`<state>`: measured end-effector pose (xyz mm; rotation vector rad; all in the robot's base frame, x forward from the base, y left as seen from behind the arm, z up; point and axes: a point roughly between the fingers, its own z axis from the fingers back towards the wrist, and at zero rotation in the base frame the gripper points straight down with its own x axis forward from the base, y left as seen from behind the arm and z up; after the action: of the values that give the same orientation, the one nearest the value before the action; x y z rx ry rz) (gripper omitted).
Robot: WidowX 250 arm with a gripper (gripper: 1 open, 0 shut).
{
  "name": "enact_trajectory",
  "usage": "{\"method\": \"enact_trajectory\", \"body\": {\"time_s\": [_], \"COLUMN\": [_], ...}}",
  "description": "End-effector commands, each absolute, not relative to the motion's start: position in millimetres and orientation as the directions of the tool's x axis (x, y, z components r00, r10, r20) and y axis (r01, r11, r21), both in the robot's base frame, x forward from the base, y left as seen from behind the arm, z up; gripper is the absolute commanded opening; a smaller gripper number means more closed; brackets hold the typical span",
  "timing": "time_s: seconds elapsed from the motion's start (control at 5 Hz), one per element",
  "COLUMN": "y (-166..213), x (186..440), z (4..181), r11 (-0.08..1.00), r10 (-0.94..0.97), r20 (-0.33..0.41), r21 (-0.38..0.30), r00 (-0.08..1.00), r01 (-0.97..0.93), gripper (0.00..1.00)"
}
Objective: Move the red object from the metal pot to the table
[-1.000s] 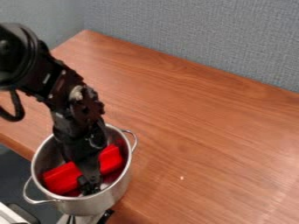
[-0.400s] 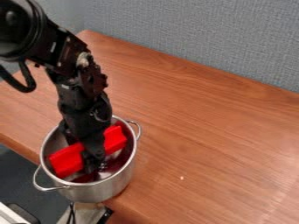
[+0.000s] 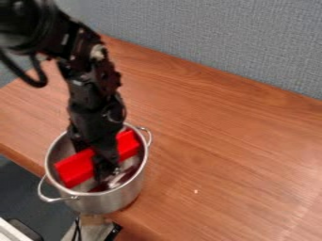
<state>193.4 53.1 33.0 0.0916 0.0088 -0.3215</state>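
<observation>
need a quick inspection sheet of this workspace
surface: wood-grain table, bare around the pot
job's things: red object lying across the inside of the metal pot, which sits near the table's front edge
clutter: nothing seen
claw: claw reaches down into the pot, closed across the middle of the red object
cables: black cable loops off the arm
surroundings: grey wall behind the table

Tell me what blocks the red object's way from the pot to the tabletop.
Only the metal pot's own wall: the red object, gripped by the end effector, sits partly below the rim and must clear it. The table beyond looks bare.
</observation>
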Motion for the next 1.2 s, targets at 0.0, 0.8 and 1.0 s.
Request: {"method": "enact_trajectory", "body": {"time_s": [0.0, 0.8, 1.0], "y": [49, 80, 95], "x": [231, 272, 270], "z": [46.3, 58.6, 65.2], "r11": [0.96, 0.981, 0.979], "r10": [-0.258, -0.157, -0.178], "r20": [-0.021, -0.06, -0.058], "r21": [0.106, 0.102, 0.09], "r00": [0.966, 0.986, 0.982], "r01": [0.259, 0.163, 0.182], "gripper": [0.0, 0.0, 0.0]}}
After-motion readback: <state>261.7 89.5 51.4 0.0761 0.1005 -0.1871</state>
